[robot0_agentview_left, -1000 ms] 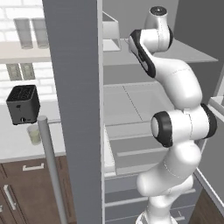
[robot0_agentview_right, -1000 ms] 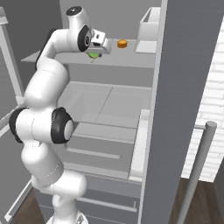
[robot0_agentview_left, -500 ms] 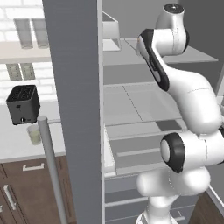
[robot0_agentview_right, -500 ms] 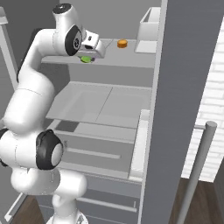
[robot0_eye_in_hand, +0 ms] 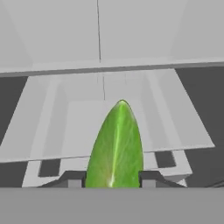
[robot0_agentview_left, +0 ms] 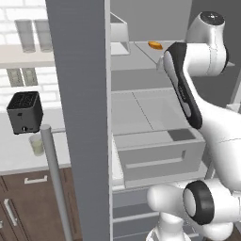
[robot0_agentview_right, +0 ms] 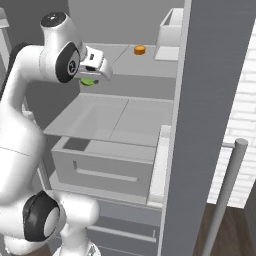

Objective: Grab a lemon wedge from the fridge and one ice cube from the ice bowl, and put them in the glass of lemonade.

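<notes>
My gripper is shut on the lemon wedge, a small green-yellow pointed piece. It hangs just in front of the upper shelf of the open fridge, above the drawer. In the hand view the lemon wedge stands upright between my two fingertips, with my gripper looking down at the fridge drawer. The glass of lemonade stands on the counter left of the fridge door, below the toaster. The ice bowl and ice cube are out of view.
A black toaster sits on the counter by the glass. On the fridge's upper shelf lies a small orange thing, and a white box is on the inside of the open door. The open door's bar handle stands near the counter front. Two tall grey glasses stand on a wall shelf.
My arm has drawn back from the upper shelf, carrying the lemon wedge left and down in the right base view. The elbow has swung outward. The grip on the wedge has held.
</notes>
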Motion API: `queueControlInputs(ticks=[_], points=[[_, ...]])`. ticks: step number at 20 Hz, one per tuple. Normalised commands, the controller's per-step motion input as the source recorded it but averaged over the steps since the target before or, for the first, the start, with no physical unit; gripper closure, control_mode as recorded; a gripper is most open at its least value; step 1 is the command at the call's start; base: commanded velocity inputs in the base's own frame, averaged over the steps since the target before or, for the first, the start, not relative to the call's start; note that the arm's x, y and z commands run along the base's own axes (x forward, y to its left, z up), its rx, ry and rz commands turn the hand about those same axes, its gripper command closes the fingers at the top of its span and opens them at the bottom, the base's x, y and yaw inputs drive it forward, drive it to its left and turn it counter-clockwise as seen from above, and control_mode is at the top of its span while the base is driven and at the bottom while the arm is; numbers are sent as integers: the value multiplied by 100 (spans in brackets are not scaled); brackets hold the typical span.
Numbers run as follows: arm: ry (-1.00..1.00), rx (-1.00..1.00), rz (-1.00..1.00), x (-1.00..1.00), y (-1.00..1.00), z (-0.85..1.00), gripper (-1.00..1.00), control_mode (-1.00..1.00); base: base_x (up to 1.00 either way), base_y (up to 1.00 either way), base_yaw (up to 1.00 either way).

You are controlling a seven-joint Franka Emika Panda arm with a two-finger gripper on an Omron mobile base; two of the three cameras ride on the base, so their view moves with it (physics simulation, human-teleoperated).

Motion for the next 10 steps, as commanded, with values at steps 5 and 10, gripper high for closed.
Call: queueControlInputs(ticks=[5, 10], points=[[7, 0, 7, -100, 0, -46, 100, -100, 0, 0, 0], [12, 0, 5, -85, 0, -52, 100, -100, 0, 0, 0]])
